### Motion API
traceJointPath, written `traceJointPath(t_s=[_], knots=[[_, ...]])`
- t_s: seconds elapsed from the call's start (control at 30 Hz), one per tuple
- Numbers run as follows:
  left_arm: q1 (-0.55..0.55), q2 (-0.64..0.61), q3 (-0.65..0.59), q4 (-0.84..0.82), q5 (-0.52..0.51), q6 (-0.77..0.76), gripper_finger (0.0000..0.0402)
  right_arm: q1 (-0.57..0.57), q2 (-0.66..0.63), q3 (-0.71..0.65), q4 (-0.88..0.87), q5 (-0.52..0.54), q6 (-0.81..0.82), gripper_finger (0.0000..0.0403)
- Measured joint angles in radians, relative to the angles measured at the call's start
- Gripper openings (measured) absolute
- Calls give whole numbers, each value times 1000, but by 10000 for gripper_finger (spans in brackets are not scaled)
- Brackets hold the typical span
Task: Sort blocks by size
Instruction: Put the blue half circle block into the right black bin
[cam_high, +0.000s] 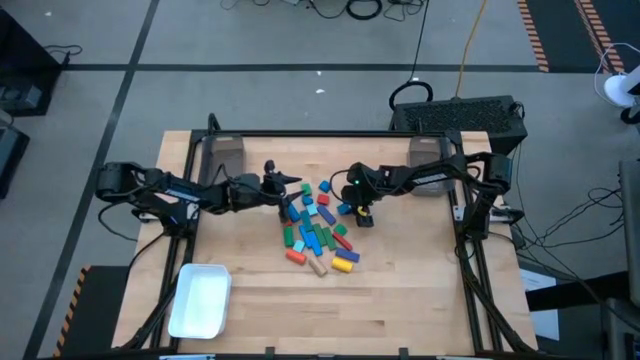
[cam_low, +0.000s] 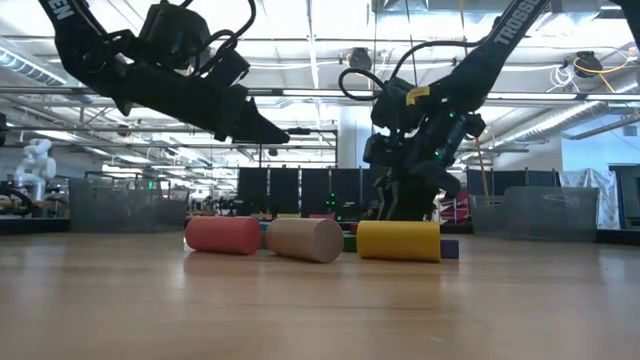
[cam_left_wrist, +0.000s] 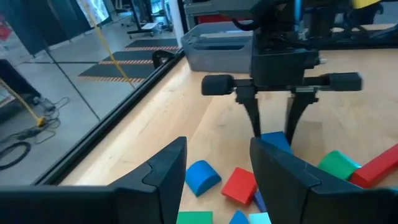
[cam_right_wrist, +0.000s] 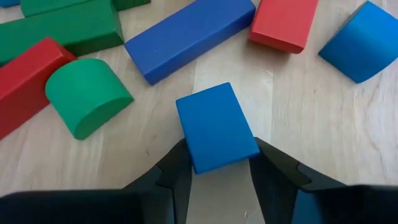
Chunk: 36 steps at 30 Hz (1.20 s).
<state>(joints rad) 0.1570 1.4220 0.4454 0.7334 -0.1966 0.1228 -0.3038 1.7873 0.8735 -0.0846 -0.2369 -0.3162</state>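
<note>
The right gripper (cam_right_wrist: 217, 165) is standing low over the wooden table (cam_high: 420, 300), and its two dark fingers (cam_right_wrist: 177, 168) are pressing on both sides of a small blue block (cam_right_wrist: 216, 127). The fingers are narrowly apart, only as wide as this block, so they are gripping it. The block is a short box shape with flat faces, and it is touching the table at the right edge of the pile (cam_high: 318, 230).

Just beyond the blue block, a long blue bar (cam_right_wrist: 189, 37) is lying flat. Near it are a green half-round piece (cam_right_wrist: 84, 96), a red bar (cam_right_wrist: 25, 81), a red block (cam_right_wrist: 286, 23) and a blue rounded piece (cam_right_wrist: 364, 40). None of them is touching the held block.

The pile is sitting in the middle of the table. At its near edge, a red cylinder (cam_low: 222, 234), a tan cylinder (cam_low: 304, 239) and a yellow cylinder (cam_low: 398, 241) are lying on their sides.

The left gripper (cam_left_wrist: 214, 168) is hanging above the far left side of the pile with its fingers apart and nothing between them. A white tray (cam_high: 200, 300) is resting well apart from the pile, near the front left corner.
</note>
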Motion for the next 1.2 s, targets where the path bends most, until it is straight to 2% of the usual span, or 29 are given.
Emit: traceJointPath(t_s=[0.4,0.6,0.83,1.2], knots=[[0,0,0,-14,-47,15,180,-35,-182,-1,-150,10,36,126],[0,0,0,-13,-47,15,180,-66,-293,-1,-274,110,44,126],[0,0,-1,-19,-47,12,180,-119,-413,-1,-407,169,66,126],[0,0,-1,-19,-47,-11,180,-262,-540,-1,-638,309,110,126]])
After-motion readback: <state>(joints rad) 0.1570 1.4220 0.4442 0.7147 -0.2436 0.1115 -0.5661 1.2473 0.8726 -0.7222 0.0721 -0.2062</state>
